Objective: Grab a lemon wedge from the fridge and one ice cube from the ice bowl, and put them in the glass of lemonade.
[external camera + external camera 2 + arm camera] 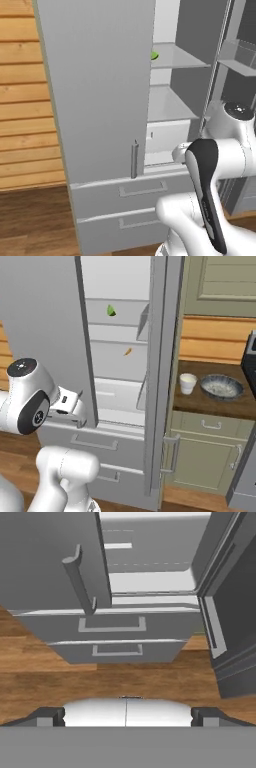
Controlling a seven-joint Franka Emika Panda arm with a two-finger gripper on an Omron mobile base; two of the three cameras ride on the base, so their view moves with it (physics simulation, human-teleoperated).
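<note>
The small orange-yellow lemon wedge sits on the shelf below the green piece in the tall grey metal fridge (100,100), whose right door is open so I can reach in with my wide-open, empty gripper (127,714).

Both base views face the open fridge (100,90) closely; hand view looks downward.
</note>
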